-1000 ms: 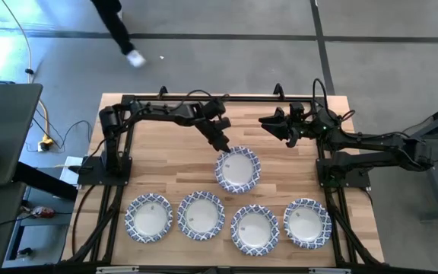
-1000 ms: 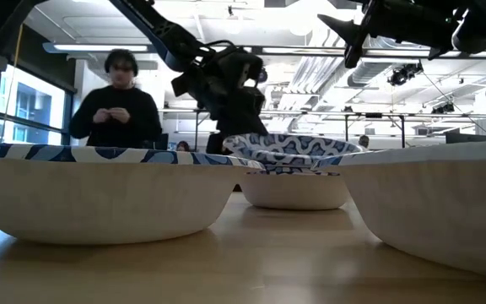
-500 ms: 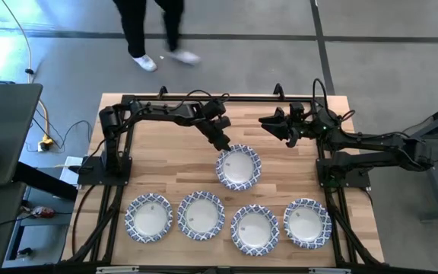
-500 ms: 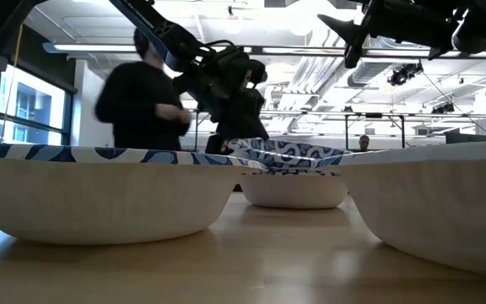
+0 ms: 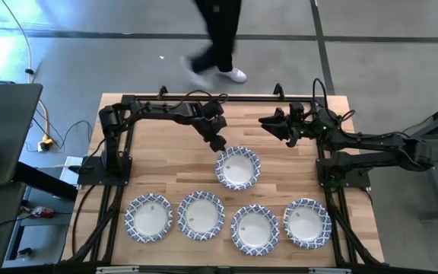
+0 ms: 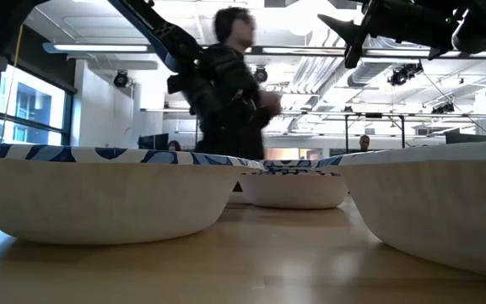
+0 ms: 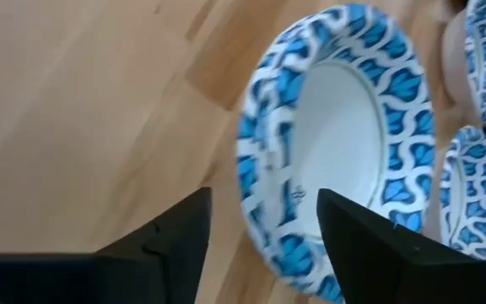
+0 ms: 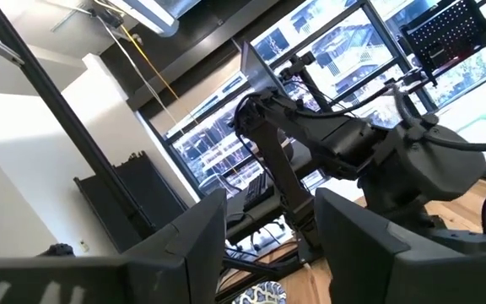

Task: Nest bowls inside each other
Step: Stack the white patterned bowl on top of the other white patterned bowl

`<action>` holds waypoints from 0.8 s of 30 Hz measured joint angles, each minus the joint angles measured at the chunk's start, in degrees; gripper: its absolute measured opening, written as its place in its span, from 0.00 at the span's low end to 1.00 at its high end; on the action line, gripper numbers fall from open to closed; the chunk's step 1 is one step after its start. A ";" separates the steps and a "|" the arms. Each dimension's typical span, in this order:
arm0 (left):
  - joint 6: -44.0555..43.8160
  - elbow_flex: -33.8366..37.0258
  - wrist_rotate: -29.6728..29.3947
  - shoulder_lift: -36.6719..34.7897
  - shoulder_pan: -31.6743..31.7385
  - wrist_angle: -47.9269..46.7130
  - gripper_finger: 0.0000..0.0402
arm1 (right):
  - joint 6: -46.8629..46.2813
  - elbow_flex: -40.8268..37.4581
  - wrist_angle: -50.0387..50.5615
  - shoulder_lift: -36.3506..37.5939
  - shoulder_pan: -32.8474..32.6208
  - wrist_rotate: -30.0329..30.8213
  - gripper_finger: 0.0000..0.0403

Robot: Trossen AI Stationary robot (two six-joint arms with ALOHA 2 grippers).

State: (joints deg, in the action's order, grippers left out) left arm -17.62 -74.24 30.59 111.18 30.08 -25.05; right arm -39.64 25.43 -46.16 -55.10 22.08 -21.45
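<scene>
Resting empty on the table, five bowls (image 5: pixel 238 168); left gripper (image 5: pixel 219 144) agape, holding nothing.

Bare wood covers the far-left part of the desk (image 5: pixel 154 141), between the left arm's base and the centre bowl (image 5: pixel 239 168); a gripper could come down there freely. That centre bowl sits alone in the middle, with the left gripper (image 5: pixel 219 144) just beside its far-left rim, jaws apart and nothing between them. Four bowls line the near edge: first (image 5: pixel 149 218), second (image 5: pixel 201 215), third (image 5: pixel 255 229) and fourth (image 5: pixel 307 223), rims nearly touching, so no passage runs between them. A strip of open wood separates this row from the centre bowl. The right gripper (image 5: pixel 274 124) hangs above the far-right corner, its jaws apart. A person (image 5: pixel 219 38) walks past the far edge.
</scene>
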 joint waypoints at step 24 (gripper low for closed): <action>29.70 0.04 15.51 -5.48 -0.11 -31.34 0.53 | 0.02 0.00 0.95 0.01 -0.01 -1.27 0.43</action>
State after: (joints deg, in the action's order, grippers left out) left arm 12.08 -74.19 46.10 105.70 29.97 -56.40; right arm -39.62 25.43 -45.21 -55.09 22.06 -22.72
